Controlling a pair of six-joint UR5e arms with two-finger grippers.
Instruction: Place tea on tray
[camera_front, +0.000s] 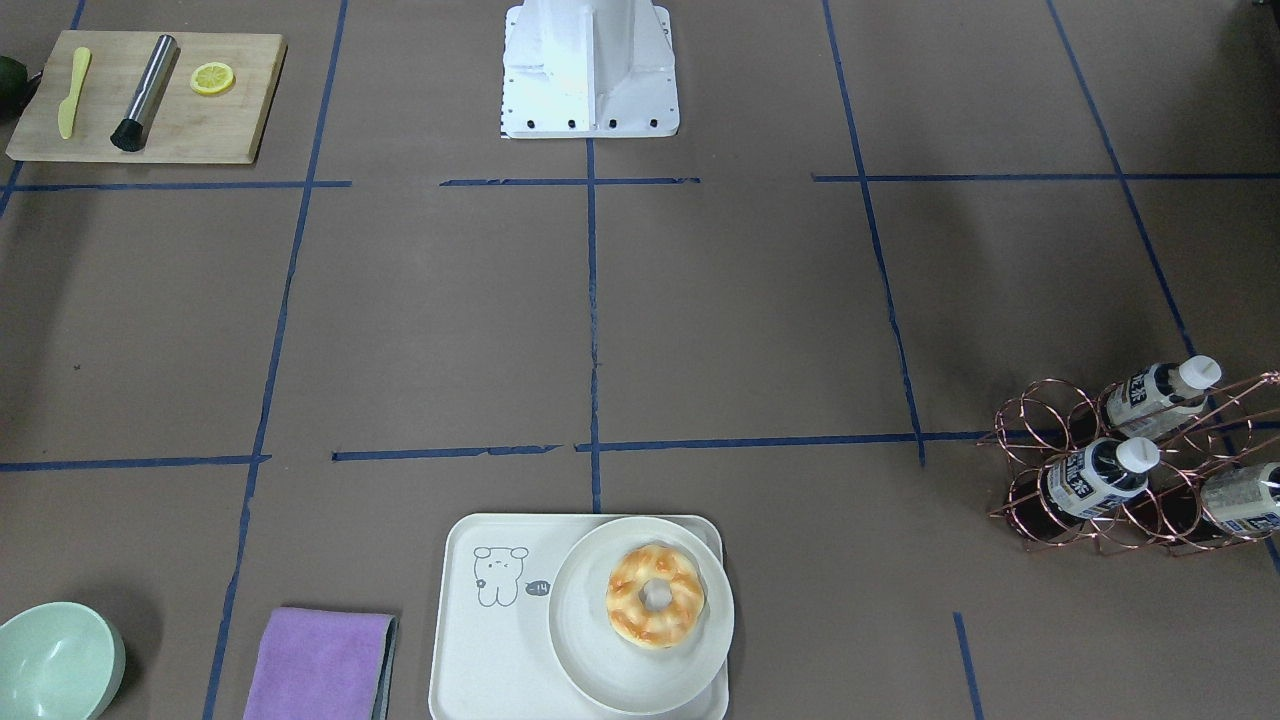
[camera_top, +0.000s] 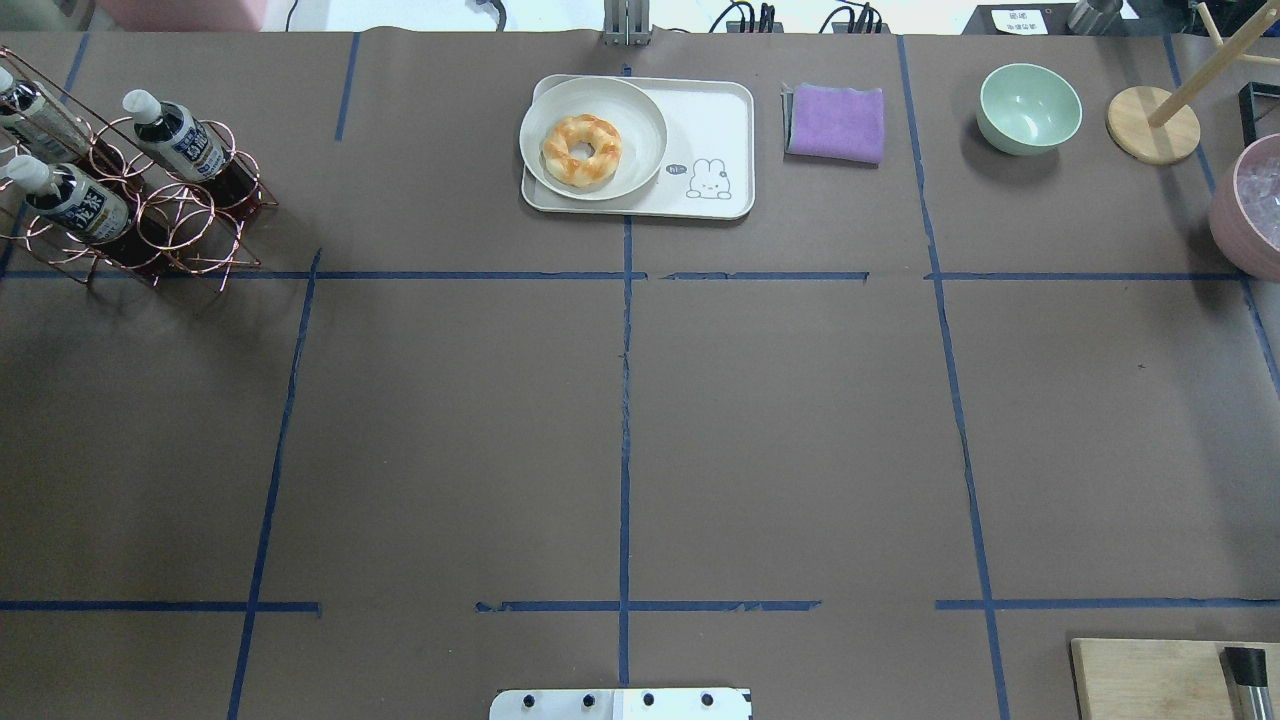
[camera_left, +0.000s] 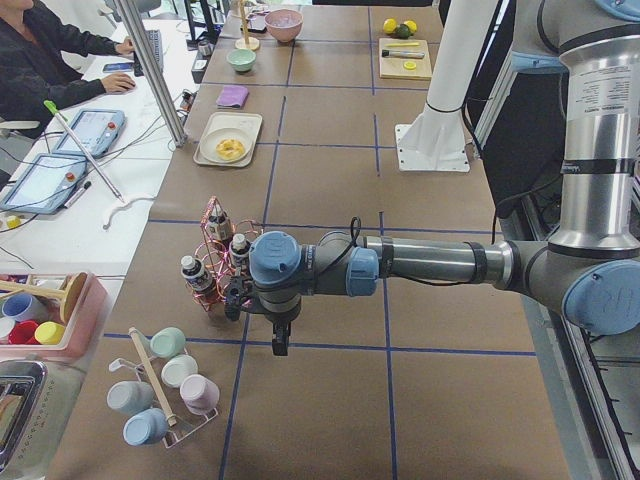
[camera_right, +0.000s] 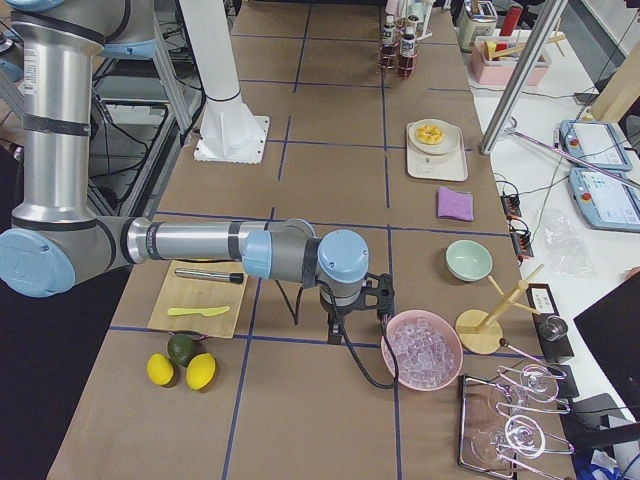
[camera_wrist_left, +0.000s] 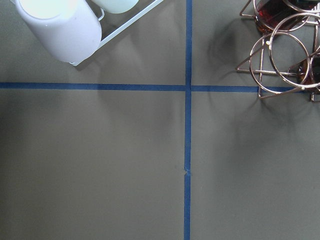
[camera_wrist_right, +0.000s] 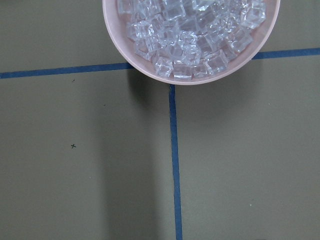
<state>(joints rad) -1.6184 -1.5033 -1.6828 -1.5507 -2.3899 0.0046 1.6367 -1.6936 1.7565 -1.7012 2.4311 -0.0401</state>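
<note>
Three tea bottles (camera_top: 175, 135) with white caps lie in a copper wire rack (camera_top: 190, 215) at the far left of the table; they also show in the front view (camera_front: 1095, 475). The cream tray (camera_top: 715, 130) with the line drawing lies at the far middle edge and carries a round plate (camera_top: 640, 120) with a donut (camera_top: 581, 150). My left gripper (camera_left: 279, 345) hangs just beside the rack, apart from the tea bottles; I cannot tell if it is open. My right gripper (camera_right: 334, 338) hangs by the ice bowl; I cannot tell its state. The left wrist view shows the rack's rings (camera_wrist_left: 280, 65) and some cups.
A purple cloth (camera_top: 835, 122) and a green bowl (camera_top: 1029, 108) lie right of the tray. A pink bowl of ice (camera_wrist_right: 190, 35) and a wooden cutting board (camera_front: 150, 98) are at the right end. A rack of pastel cups (camera_left: 165, 385) stands beyond the bottle rack.
</note>
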